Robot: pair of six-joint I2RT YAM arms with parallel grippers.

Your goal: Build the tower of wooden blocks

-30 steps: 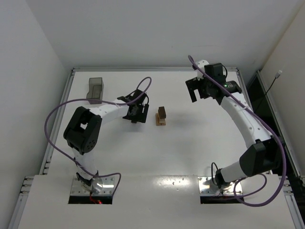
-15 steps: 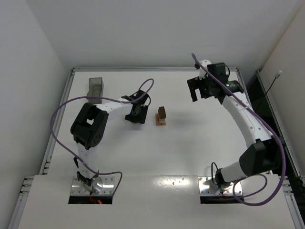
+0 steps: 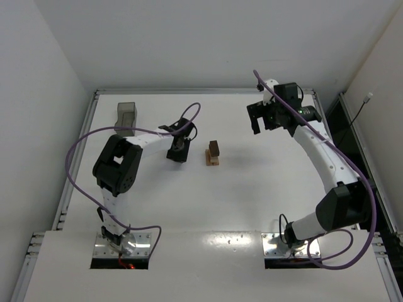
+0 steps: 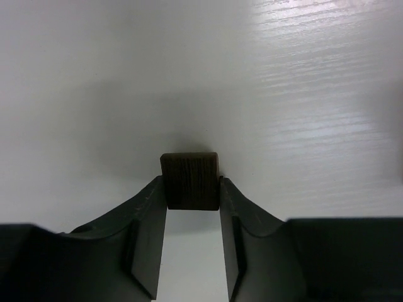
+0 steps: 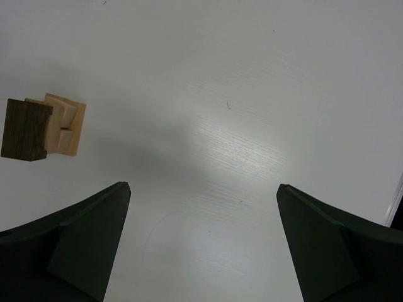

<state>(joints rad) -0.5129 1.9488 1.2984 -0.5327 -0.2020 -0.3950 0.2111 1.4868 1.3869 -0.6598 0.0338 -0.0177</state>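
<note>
Left fingers (image 4: 151,214): closed on dark block (image 4: 189,173) between them, ready to lift.
Right fingers (image 5: 101,217): wide, empty; tower (image 5: 47,126) front-left.

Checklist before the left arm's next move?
1. Dark block in left pincer: ok, jaws against both its sides.
2. Grip depth: cannot tell if firm; only the jaw tips hold it.
3. Tower upright: ok, a dark piece tops the tan ones.
4. Right pincer clear of tower: ok, open and well apart.
5. Path from block to tower: ok, only bare table between them in the top view.
</note>
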